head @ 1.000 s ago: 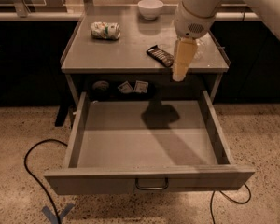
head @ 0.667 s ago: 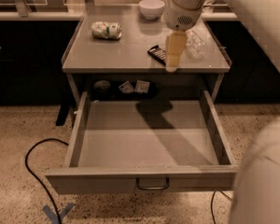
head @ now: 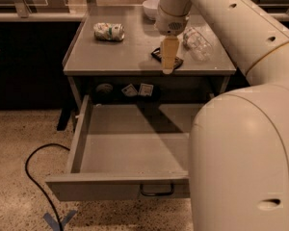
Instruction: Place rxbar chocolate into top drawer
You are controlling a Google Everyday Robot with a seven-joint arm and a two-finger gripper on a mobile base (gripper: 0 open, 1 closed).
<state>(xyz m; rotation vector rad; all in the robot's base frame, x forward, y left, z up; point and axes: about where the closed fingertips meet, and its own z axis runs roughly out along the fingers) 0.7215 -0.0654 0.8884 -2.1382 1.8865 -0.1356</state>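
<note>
One pincer [head: 167, 71] hangs over bar [head: 157, 56] near tabletop [head: 111, 57] front edge; its state cannot be told; drawer [head: 96, 189] stands open below.

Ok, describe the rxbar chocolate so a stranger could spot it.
Look at the grey table above the open top drawer. Near its front edge, right of centre, the end effector hangs over the rxbar chocolate. It is flat, rectangular and dark, unlike the crushed can at the left and the clear bottle to its right.
</note>
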